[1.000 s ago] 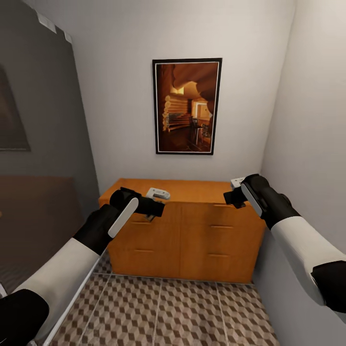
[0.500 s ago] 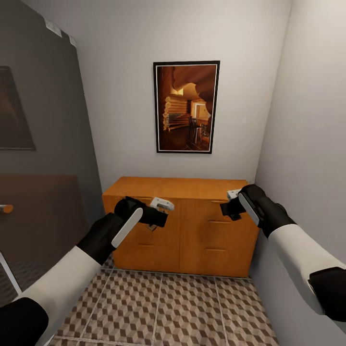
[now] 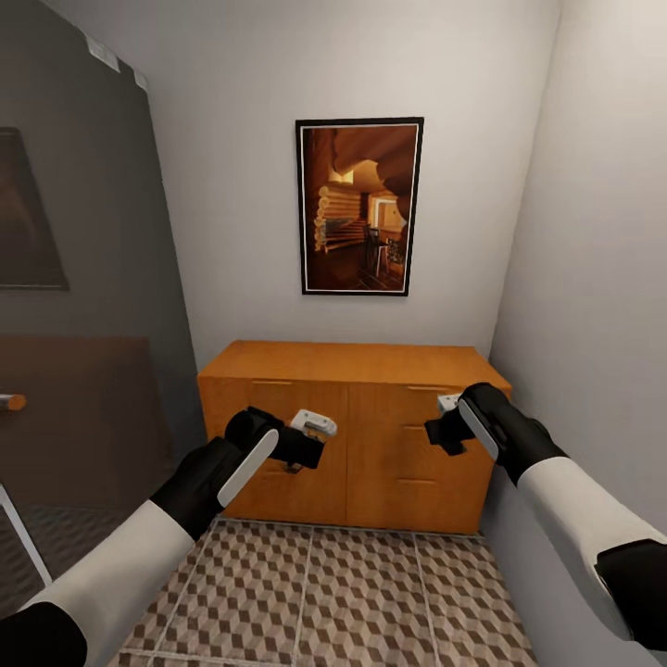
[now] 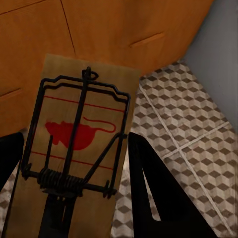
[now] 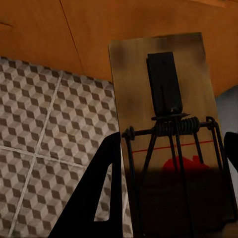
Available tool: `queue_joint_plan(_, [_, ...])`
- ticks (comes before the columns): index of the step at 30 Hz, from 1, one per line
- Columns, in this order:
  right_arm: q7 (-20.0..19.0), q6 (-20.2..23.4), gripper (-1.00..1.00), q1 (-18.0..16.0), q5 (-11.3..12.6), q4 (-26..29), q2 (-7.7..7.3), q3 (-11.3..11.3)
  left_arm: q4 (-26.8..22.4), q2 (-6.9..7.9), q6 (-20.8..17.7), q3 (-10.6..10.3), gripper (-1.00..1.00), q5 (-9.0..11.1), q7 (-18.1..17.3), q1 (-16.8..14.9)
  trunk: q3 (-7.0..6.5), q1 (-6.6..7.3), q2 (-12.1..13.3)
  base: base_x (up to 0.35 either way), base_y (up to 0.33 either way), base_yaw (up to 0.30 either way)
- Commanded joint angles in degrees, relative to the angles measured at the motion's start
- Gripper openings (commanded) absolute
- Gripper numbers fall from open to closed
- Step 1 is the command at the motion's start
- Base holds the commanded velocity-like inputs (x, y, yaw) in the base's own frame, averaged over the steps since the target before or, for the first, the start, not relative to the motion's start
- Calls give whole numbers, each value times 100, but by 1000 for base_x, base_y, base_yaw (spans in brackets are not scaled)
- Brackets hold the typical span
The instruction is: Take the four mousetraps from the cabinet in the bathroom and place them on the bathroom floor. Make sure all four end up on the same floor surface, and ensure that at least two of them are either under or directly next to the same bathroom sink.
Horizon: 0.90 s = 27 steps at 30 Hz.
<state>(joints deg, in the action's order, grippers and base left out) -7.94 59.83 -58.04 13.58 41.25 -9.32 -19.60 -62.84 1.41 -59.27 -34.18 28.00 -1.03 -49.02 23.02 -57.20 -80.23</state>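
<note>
**Two mousetraps held before the cabinet**

Each gripper was clamped on one mousetrap: the left gripper (image 3: 310,435) on the left mousetrap (image 4: 74,148), the right gripper (image 3: 443,417) on the right mousetrap (image 5: 168,129). Both hung before the closed cabinet (image 3: 371,463), above the bathroom floor (image 3: 352,602). One framed picture (image 3: 359,206) hung on the wall.

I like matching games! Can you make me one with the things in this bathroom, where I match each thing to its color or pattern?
Things:
1. cabinet
2. bathroom floor
3. mouse picture on the mousetrap in the left gripper
4. wall behind the framed picture

Colors or patterns:
A. red
B. white
C. orange-brown wood
D. brown, beige and white cubes

Right pairs: 1-C, 2-D, 3-A, 4-B
</note>
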Motion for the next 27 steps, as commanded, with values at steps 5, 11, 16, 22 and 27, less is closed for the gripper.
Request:
queue_joint_plan(5, [10,17,-100,157,23,6,-8,-26,-1,8,-8,-10,-100,-31,-18,156,7,1,-5,-22,0,0])
queue_joint_plan(11, [31,17,-100,351,15,8,-9,-26,29,6,23,-11,-100,-22,-22,351,7,1,-5,-4,0,0])
queue_joint_plan(16, [38,17,-100,514,7,7,-9,-26,109,-9,47,-29,-100,-48,-10,513,7,1,-5,0,0,0])
queue_joint_plan(22, [46,17,-100,1058,-3,7,-9,-34,142,-32,60,-42,-100,-70,18,740,7,1,-5,-6,0,0])
queue_joint_plan(27, [47,17,-100,1058,-4,6,-9,-35,142,-29,51,-18,-100,-61,3,744,7,1,-5,-205,0,0])
